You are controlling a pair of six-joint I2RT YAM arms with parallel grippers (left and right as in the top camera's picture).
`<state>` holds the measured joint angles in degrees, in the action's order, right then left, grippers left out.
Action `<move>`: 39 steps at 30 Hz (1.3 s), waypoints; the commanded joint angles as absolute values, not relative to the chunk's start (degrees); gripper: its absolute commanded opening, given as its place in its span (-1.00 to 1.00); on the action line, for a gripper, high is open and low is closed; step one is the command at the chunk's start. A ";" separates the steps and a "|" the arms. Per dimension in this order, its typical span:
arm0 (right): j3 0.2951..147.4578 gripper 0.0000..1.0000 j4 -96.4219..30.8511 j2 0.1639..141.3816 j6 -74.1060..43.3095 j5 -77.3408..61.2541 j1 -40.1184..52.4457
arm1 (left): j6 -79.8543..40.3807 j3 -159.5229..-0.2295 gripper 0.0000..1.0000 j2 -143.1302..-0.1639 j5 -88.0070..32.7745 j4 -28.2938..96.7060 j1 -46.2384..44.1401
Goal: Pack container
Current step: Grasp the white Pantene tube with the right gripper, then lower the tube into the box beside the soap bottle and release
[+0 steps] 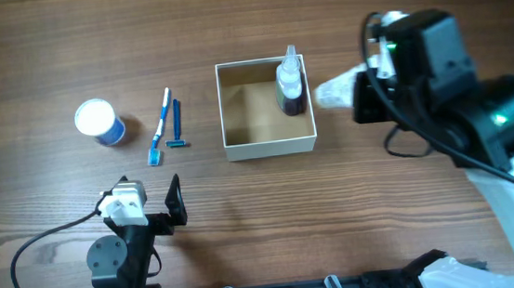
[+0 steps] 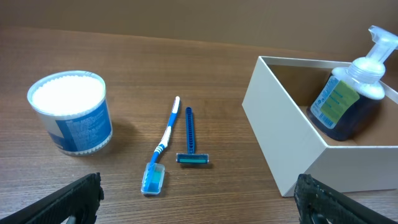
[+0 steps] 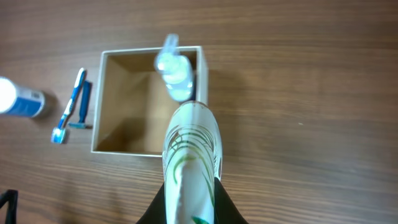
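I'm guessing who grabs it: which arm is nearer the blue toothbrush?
Left. The left fingers sit near the blue and white toothbrush; the right fingers, gripping a white tube, are beyond the white cardboard box.

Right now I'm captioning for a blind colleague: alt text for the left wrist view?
A white box holding a pump bottle stands at right; a blue toothbrush and razor lie side by side mid-frame, a round blue tub at left.

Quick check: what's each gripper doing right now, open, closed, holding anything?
Left gripper: open, holding nothing.
Right gripper: closed on a white tube with green print.
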<state>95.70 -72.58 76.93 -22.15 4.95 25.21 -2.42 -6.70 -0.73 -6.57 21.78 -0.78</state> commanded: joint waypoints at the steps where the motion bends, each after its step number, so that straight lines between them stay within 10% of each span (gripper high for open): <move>1: 96.47 -0.90 -70.04 80.68 -21.17 4.29 26.81 | -1.74 -6.55 1.00 -0.27 -6.85 21.58 -0.47; 39: 96.42 -0.91 -66.43 96.55 -19.22 3.38 32.34 | -1.74 -6.55 0.99 -0.27 -6.85 21.58 -0.47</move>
